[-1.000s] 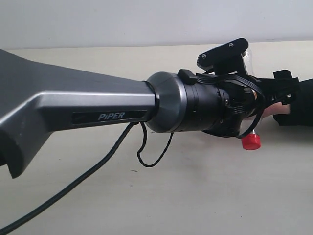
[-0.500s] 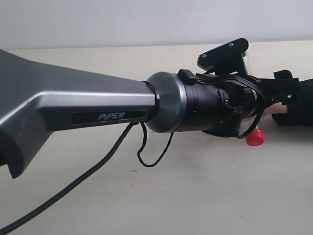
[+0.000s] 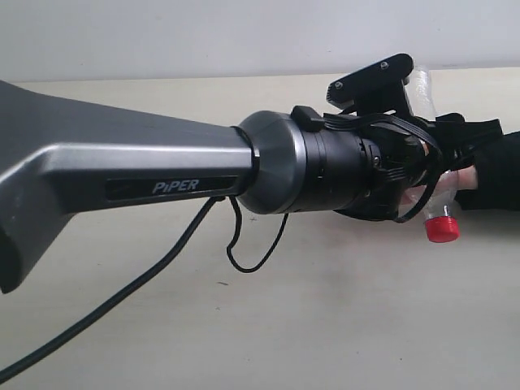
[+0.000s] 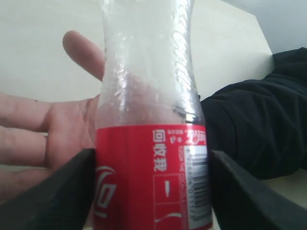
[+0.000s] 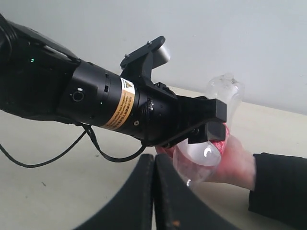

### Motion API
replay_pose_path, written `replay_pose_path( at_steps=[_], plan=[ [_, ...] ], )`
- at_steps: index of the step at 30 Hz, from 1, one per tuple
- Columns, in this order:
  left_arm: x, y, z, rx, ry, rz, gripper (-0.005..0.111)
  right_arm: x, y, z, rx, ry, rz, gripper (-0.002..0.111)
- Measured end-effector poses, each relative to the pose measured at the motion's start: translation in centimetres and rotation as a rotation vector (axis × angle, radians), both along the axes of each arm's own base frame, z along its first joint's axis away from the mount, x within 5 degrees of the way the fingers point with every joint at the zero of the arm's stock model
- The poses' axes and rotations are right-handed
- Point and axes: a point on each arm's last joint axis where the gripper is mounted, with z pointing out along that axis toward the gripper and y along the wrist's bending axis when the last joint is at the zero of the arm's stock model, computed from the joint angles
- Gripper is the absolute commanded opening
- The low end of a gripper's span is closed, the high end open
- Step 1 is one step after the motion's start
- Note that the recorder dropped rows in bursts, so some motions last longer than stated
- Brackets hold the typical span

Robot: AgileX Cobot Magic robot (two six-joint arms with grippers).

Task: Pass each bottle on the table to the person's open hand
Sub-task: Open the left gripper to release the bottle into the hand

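Beige table (image 3: pixel 325 325), clear red-labelled bottle (image 4: pixel 148 120)

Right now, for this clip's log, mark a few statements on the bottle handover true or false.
1. The left tool grips the bottle at its red label. True.
2. The bottle's cap is white. False: it is red.
3. The person's hand is open, next to the bottle. True.
4. The right tool holds a second bottle. False: its fingers are shut together on nothing.
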Motion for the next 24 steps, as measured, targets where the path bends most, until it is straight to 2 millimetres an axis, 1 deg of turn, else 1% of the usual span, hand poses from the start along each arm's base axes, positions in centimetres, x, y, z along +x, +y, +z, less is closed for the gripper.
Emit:
replay_pose_path(
  at_steps=[3,4,5,8,10,24],
  plan=[
    [0.00,0.04,0.21,-0.002,-0.004,0.001,0.062,0.00,0.00,0.00,0.000,0.000,0.000,0.000],
    [0.00,0.04,0.21,-0.002,-0.004,0.001,0.065,0.00,0.00,0.00,0.000,0.000,0.000,0.000],
    [0.00,0.04,0.21,-0.002,-0.004,0.001,0.068,0.00,0.00,0.00,0.000,0.000,0.000,0.000],
    [-0.01,0.02,0.22,-0.003,-0.003,0.000,0.083,0.00,0.00,0.00,0.000,0.000,0.000,0.000],
    [-0.02,0.01,0.22,-0.004,-0.003,-0.002,0.089,0.00,0.00,0.00,0.000,0.000,0.000,0.000],
    [0.02,-0.04,0.34,0.015,-0.019,-0.019,0.090,0.00,0.00,0.00,0.000,0.000,0.000,0.000]
  ],
)
